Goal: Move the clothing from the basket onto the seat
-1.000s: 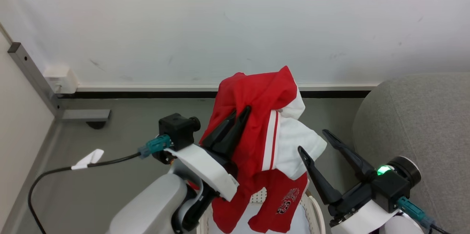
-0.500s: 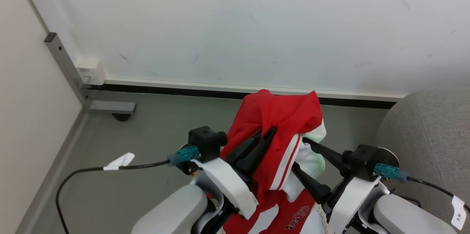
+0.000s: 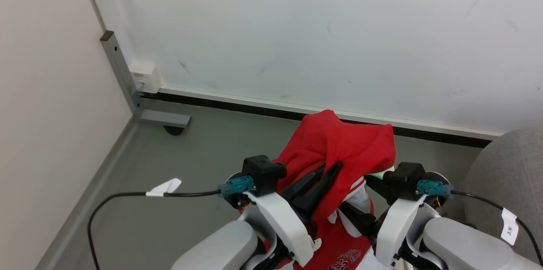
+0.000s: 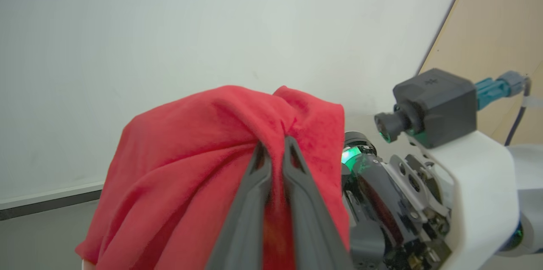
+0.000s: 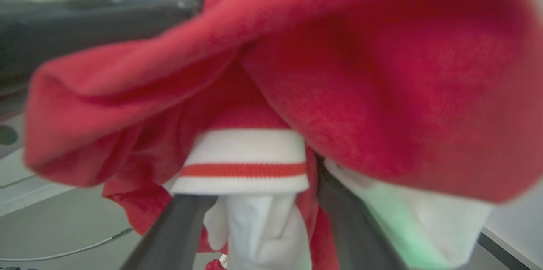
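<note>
One bright red jersey shirt with white striped cuffs (image 3: pixel 339 143) hangs mid-frame, pinched in the clenched left gripper (image 4: pixel 273 149). The right gripper (image 5: pixel 258 185) gapes wide, its jaws flanking a cuff without gripping. This looks like a regrasp step: next, close the right gripper on the shirt and open the left, before the move to the one light grey fabric sofa (image 3: pixel 509 168) at lower right. Two grippers, one shirt, one sofa.

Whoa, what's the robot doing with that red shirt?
The robot is holding a red jersey up in front of a white wall. Its left gripper is pinched shut on the red cloth. Its right gripper is open, with the jersey's white striped cuff hanging between its fingers, not squeezed. The grey sofa, where the jersey should go, is off to the robot's right.
</note>
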### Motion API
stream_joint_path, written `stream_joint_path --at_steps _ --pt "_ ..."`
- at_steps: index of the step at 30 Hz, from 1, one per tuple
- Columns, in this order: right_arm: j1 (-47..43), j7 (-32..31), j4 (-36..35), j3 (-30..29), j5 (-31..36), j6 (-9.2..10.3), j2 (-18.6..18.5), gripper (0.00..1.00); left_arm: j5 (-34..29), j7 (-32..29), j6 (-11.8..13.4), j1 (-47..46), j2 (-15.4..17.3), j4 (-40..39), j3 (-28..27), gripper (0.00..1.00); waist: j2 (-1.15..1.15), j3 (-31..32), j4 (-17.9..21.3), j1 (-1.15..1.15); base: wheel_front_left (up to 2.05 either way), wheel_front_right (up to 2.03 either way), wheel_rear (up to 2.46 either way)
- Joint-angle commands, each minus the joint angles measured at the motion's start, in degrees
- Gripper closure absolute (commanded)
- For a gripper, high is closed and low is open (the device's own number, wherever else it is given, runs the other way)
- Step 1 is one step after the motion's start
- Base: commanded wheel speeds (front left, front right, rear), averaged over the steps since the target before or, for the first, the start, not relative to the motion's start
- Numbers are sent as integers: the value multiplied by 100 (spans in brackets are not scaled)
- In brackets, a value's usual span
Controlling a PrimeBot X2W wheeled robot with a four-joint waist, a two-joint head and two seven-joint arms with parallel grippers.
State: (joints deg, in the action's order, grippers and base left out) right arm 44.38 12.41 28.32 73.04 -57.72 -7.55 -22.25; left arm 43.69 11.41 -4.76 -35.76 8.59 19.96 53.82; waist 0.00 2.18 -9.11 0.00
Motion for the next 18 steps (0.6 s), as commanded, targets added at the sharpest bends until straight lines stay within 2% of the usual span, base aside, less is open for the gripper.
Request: stream_joint_path --at_steps 1,2,3,5,18 --pt "-4 24 69 20 -95 12 37 0 -9 12 -27 -43 -14 12 -13 100 0 18 -46 0 0 0 0" --pt "-26 -7 112 29 -111 12 52 15 -1 19 -31 -46 -19 22 -10 100 0 21 -59 0 0 0 0" --pt "-50 -27 143 33 -119 12 74 52 5 27 -33 -50 -21 31 -10 100 0 22 -68 0 0 0 0" --pt "-134 -61 88 43 -28 12 128 100 9 32 -34 -61 -21 48 -12 100 0 17 -79 0 0 0 0" --pt "-106 277 216 41 -244 12 51 100 71 107 56 -10 73 146 -82 100 0 -9 97 0 0 0 0"
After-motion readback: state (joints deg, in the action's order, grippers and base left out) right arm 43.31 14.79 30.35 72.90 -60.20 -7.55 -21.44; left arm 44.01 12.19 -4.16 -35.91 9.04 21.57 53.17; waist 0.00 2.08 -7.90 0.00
